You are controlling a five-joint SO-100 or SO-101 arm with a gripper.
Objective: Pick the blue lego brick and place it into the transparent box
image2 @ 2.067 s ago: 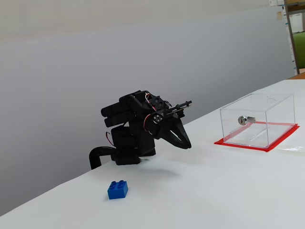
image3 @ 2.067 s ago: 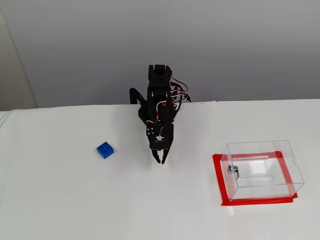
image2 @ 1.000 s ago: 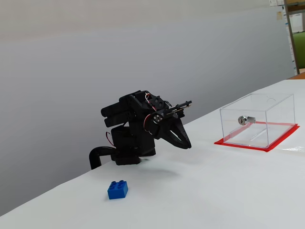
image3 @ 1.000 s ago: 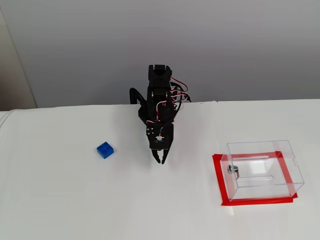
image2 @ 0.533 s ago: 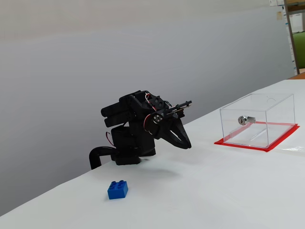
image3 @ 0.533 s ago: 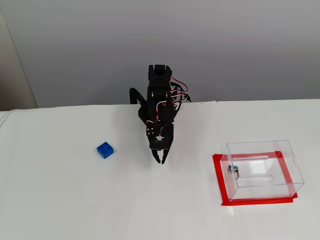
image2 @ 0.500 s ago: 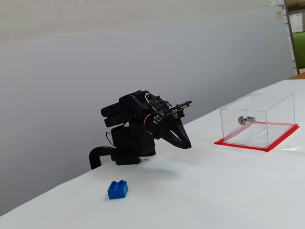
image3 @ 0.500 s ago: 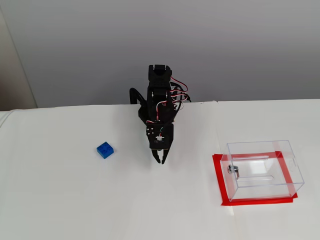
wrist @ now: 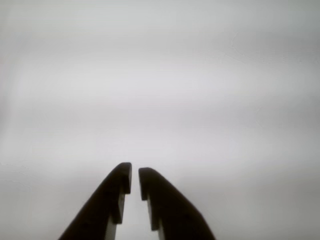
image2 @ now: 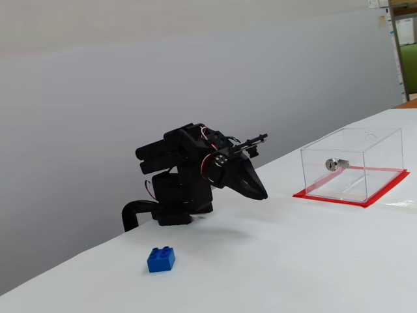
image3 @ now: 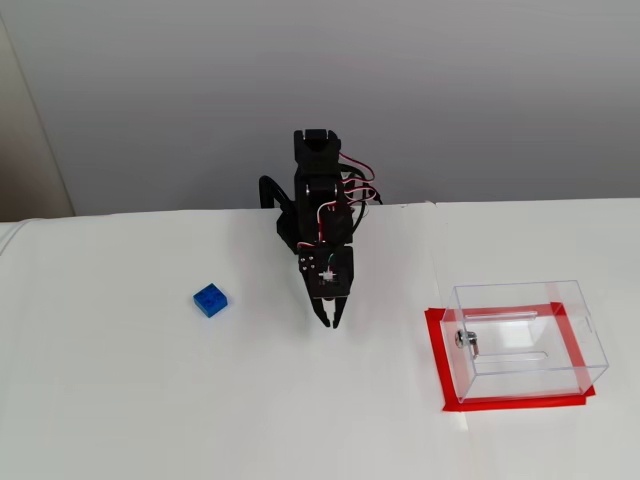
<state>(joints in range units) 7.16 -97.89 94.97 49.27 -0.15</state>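
— White table (image3: 150,420) and a plain grey wall (image3: 480,90) behind it were seen in both fixed views. Where was the arm placed?

— The black arm (image3: 322,200) was folded low at the far edge of the table, and its gripper (image3: 328,320) was pointed down toward the surface without touching it. This was shown also in a fixed view from the side (image2: 259,193).

— How was the gripper set?

— In the wrist view the two dark fingers (wrist: 112,195) were seen with only a thin gap between the tips (wrist: 135,176). Nothing was held between them; only the blank white surface was seen beyond.

— And the blue lego brick?

— The blue lego brick (image3: 210,299) was laid on the table to the left of the gripper in a fixed view, well apart from it. From the side it (image2: 160,259) was seen in front of the arm's base, studs up.

— Where was the transparent box?

— The transparent box (image3: 525,335) was stood on a red-edged base (image3: 437,360) to the right of the gripper, also well apart. A small silver lock (image2: 336,163) was fixed in the wall that faced the arm. Nothing was seen inside the box.
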